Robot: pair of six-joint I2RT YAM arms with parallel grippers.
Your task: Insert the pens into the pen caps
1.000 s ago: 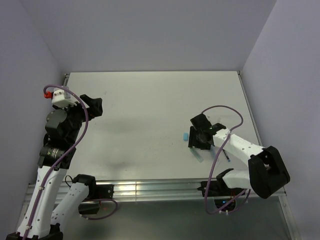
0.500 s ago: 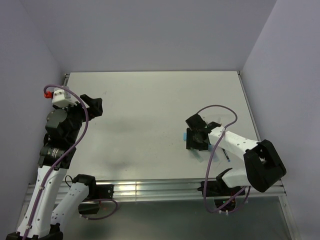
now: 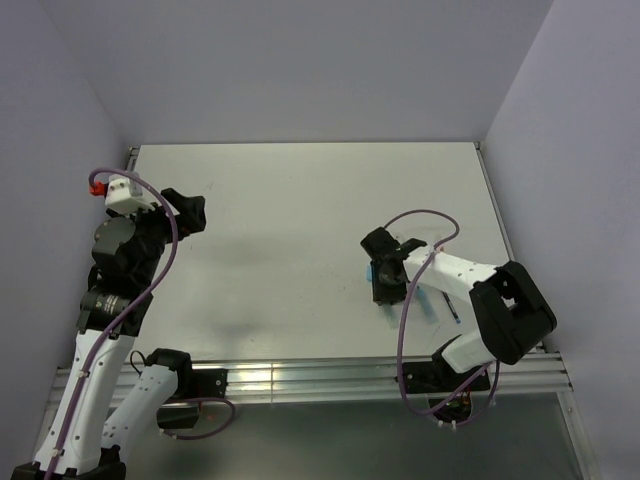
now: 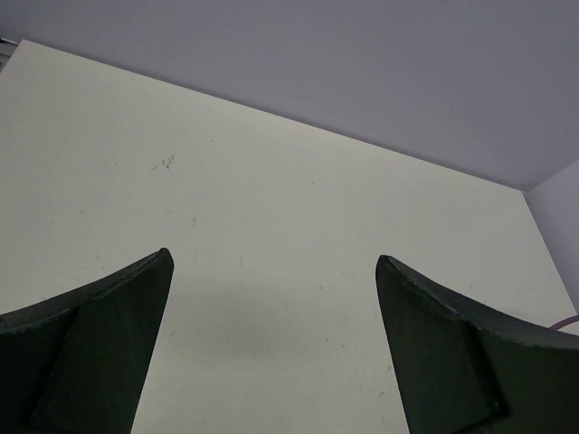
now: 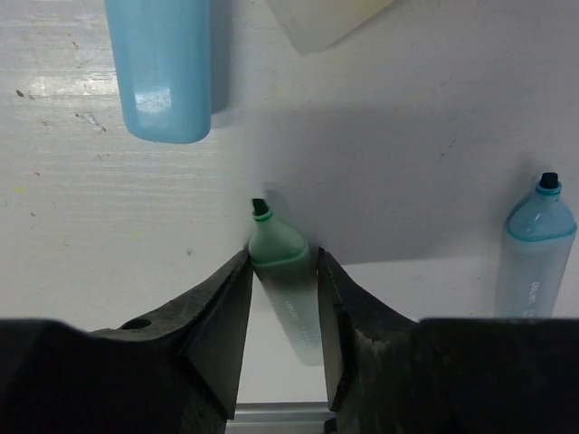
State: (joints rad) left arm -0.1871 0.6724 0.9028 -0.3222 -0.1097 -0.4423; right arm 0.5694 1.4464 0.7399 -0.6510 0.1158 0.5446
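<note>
At the left side of the table (image 3: 300,200), your left gripper (image 3: 188,212) hung above the bare surface with its jaws spread wide and nothing between them; its wrist camera saw only the pale tabletop between the two dark fingers (image 4: 90,348).

Right of centre, a light blue cap (image 5: 163,63) lay flat on the table, just ahead and to the left of your right gripper (image 5: 282,271). That gripper was down at the surface, and its jaws had closed onto the green marker (image 5: 280,249): one finger pressed against each side of the barrel, just behind the coloured collar. The marker was uncapped, its dark tip pointing away from the gripper toward the blue cap, though tip and cap were apart. You could not tell from the wrist view whether the marker was off the table or lying on it.

Further right, a light blue marker (image 5: 534,253) lay uncapped, roughly parallel to the green one and well clear of the fingers. From above, a thin dark pen (image 3: 454,314) showed beside your right forearm.
</note>
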